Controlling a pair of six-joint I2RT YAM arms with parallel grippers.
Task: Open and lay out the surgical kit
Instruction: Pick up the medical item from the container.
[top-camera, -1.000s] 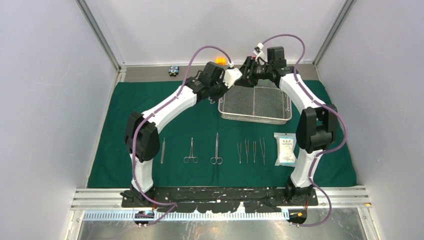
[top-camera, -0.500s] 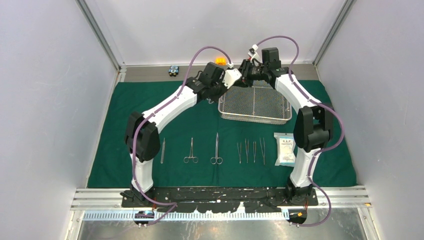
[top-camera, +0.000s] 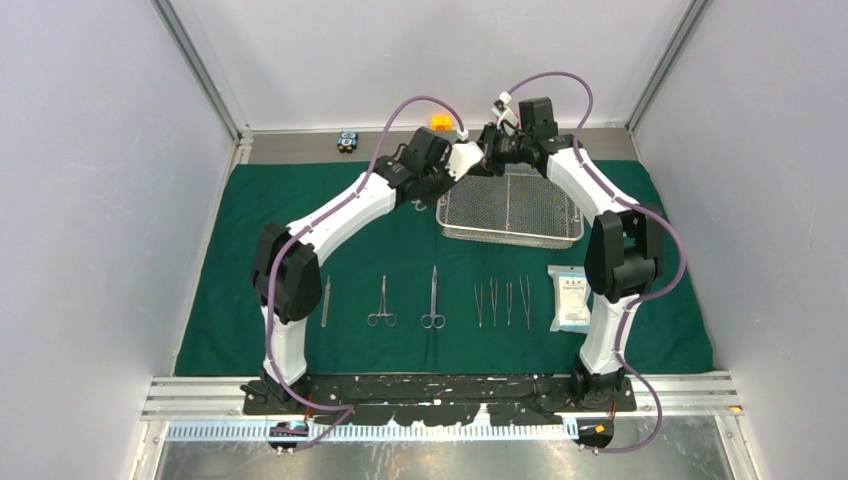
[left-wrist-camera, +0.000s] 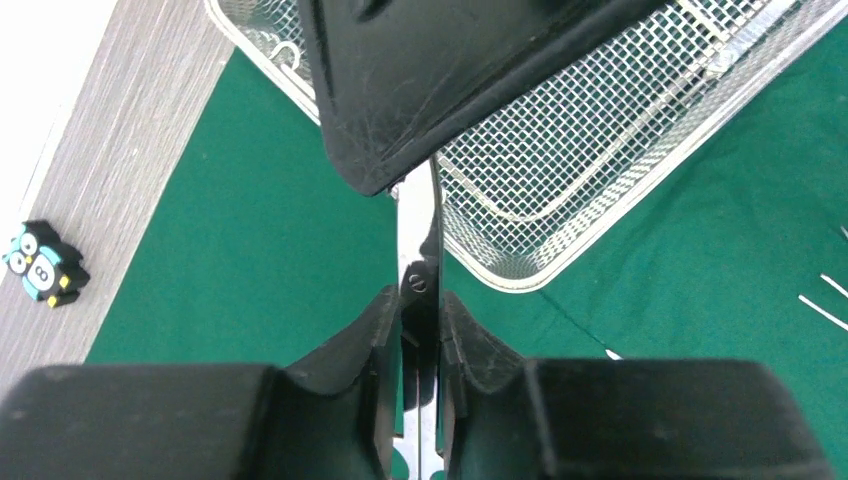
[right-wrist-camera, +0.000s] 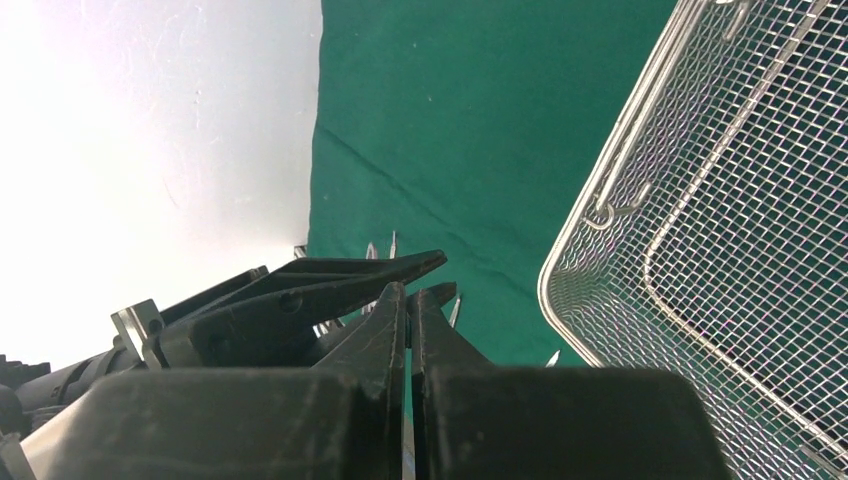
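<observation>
Both the left gripper (left-wrist-camera: 418, 300) and right gripper (right-wrist-camera: 408, 295) clamp the slim steel scissors (left-wrist-camera: 418, 225) beside the silver wire-mesh tray (left-wrist-camera: 520, 283); uncoordinated pulling could drop them.

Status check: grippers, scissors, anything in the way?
Left gripper shut on scissors at the pivot. Right gripper shut on their tip, by the tray corner. Nothing blocking.

Right gripper (top-camera: 484, 160) has just closed from half open down onto the blade end of the scissors (left-wrist-camera: 418, 225) that the left gripper (left-wrist-camera: 420, 305) is holding. Right arm (top-camera: 597, 200) is swinging slightly inward, leftward.
</observation>
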